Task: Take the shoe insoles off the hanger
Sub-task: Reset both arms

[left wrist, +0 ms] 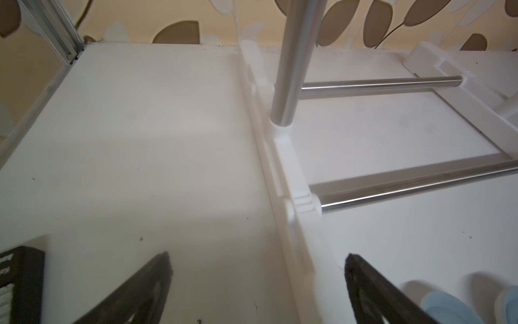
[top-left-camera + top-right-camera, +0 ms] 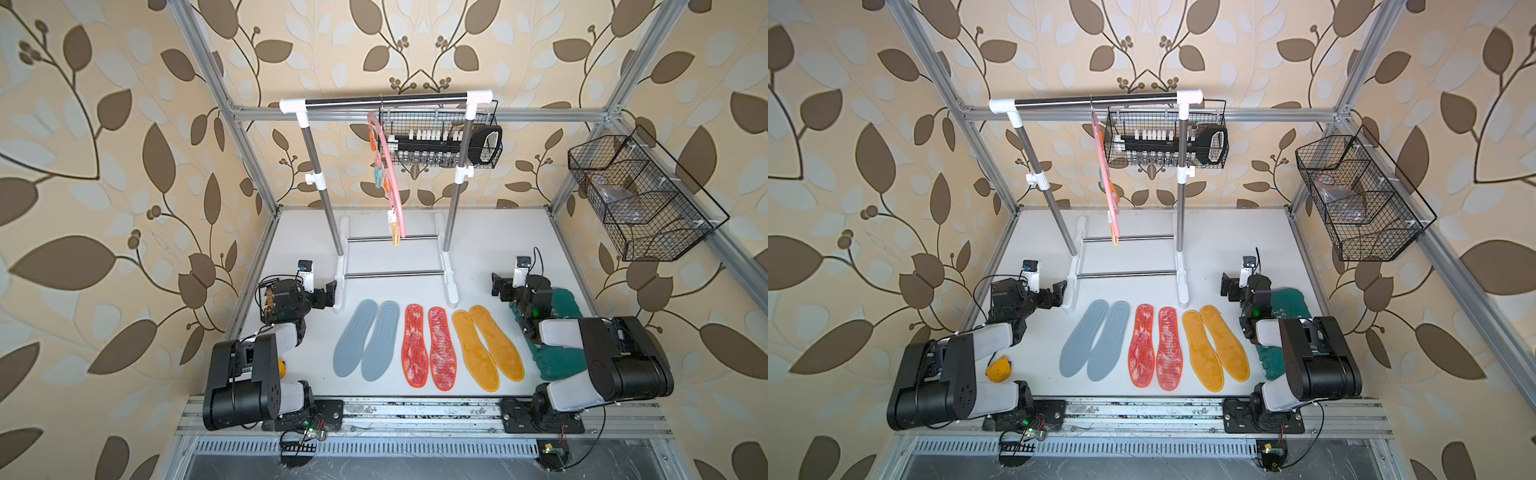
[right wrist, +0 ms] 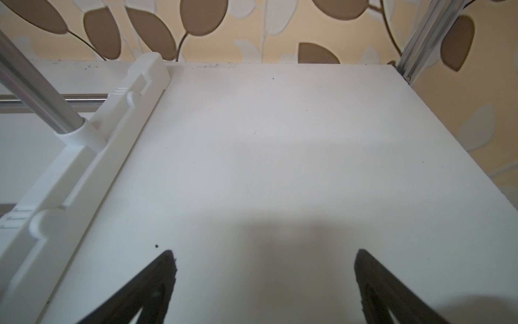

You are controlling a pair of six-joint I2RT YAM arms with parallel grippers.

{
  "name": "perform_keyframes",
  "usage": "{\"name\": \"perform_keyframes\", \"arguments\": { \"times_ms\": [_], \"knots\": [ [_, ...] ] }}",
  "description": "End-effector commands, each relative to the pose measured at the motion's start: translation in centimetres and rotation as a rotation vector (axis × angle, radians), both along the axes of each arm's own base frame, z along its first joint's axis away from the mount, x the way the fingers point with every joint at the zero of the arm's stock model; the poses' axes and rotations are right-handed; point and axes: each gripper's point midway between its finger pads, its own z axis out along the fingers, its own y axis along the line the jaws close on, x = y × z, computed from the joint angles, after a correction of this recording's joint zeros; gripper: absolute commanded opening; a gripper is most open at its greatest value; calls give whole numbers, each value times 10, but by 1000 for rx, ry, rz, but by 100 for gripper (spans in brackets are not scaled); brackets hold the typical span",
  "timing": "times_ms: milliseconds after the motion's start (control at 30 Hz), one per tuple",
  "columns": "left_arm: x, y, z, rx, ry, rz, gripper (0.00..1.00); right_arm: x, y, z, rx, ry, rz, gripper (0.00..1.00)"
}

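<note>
Grey-blue, red-white and orange-yellow shoe insoles (image 2: 415, 349) are laid flat in a row, 3 prs, near the front of the table (image 2: 490, 249); none is seen clipped. Just beyond, the left gripper (image 1: 258, 261) and right gripper (image 3: 265, 254) are spread wide, empty, low outside the rack's feet. Further back the hanger (image 2: 391, 178) hangs bare from the rack (image 2: 386, 101), clips only. Task is judged done, so both arms are best parked, w/ no reach toward row or hanger.

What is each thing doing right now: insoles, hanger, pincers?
grey-blue insoles, lying flat on the table
red-and-white insoles, lying flat on the table
orange-yellow insoles, lying flat on the table
hanger, hanging from the rack, no insoles on it
left pincer, open, empty
right pincer, open, empty
</note>
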Motion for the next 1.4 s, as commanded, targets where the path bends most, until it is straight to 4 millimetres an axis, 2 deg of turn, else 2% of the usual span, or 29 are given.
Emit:
{"name": "perform_keyframes", "arguments": {
  "times_ms": [0,133,333,1367],
  "knots": [
    [19,9,8,-16,-76,54,99,5,-1,7,-10,-21,-6,98],
    [17,6,5,-17,-52,39,99,5,-1,6,-10,-18,-6,98],
    [22,16,3,-18,-32,103,99,5,-1,7,-10,-23,-6,98],
    [22,16,4,-19,-33,100,99,5,-1,6,-8,-17,-7,98]
  ]
}}
